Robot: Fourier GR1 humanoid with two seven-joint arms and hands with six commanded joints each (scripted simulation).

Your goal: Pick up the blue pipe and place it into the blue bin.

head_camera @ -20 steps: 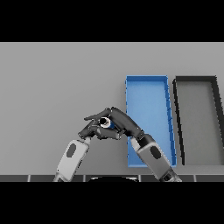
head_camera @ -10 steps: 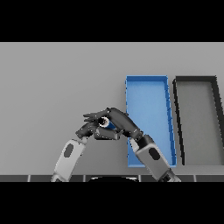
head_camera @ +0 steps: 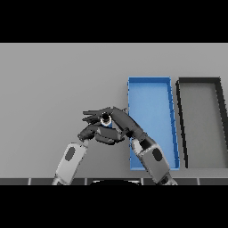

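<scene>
Fingers of the right hand (head_camera: 116, 116) reach toward the frame's left and curl about the blue pipe (head_camera: 106, 119), of which only a small round end with a dark bore shows, a sliver of blue beneath it. Its long axis cannot be told, since the hands cover the rest. Just below, near the frame's centre, the left hand (head_camera: 99, 133) lies with fingers stretched out, close under the pipe; whether it touches the pipe is unclear. Immediately right of both hands stands the blue bin (head_camera: 151, 91), long axis running up the frame, nothing visible inside. So the carry looks short, rightward over the near wall. Further right sits a black bin (head_camera: 199, 82), also bare inside.
</scene>
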